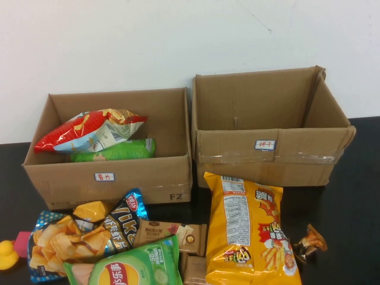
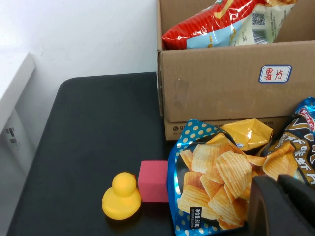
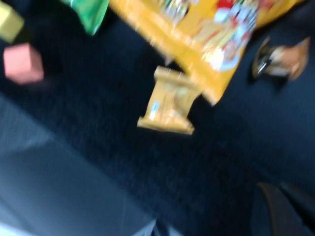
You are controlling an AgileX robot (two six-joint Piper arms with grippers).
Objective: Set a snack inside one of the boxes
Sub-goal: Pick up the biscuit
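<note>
Two open cardboard boxes stand at the back. The left box (image 1: 148,178) holds a red chip bag (image 1: 89,130) and a green bag (image 1: 116,150). The right box (image 1: 309,157) is empty. Snacks lie in front: a blue and dark chip bag (image 1: 56,240), a green bag (image 1: 127,267), a big yellow bag (image 1: 249,231) and a small wrapped candy (image 1: 310,242). Neither gripper shows in the high view. My left gripper (image 2: 276,183) is shut and empty, high above the table. My right gripper (image 3: 278,189) is shut and empty over bare table, near a small yellow packet (image 3: 170,101).
A yellow toy duck (image 1: 7,255) and a pink cube (image 1: 22,243) sit at the table's left front. A brown bar (image 1: 172,233) and a small yellow packet (image 1: 92,209) lie among the bags. The table's left edge (image 2: 54,103) is near the left box.
</note>
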